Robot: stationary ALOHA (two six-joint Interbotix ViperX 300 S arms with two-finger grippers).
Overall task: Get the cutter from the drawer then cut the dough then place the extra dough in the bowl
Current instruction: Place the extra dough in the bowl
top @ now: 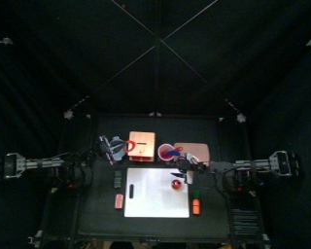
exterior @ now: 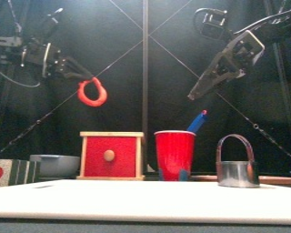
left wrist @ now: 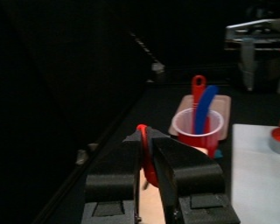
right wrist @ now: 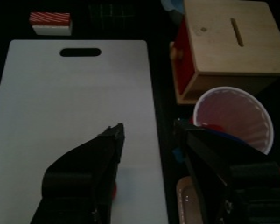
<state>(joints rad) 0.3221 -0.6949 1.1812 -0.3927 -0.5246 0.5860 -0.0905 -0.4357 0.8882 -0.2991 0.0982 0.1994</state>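
My left gripper (left wrist: 149,144) is clamped on the red ring of soft dough (exterior: 84,93), high up behind the flat white cutting board's (right wrist: 73,87) left end, I think. My right gripper (right wrist: 149,131) hangs over the board, jaws apart and empty. The round metal cutter with a wire handle (exterior: 236,164) stands on the board's right side.
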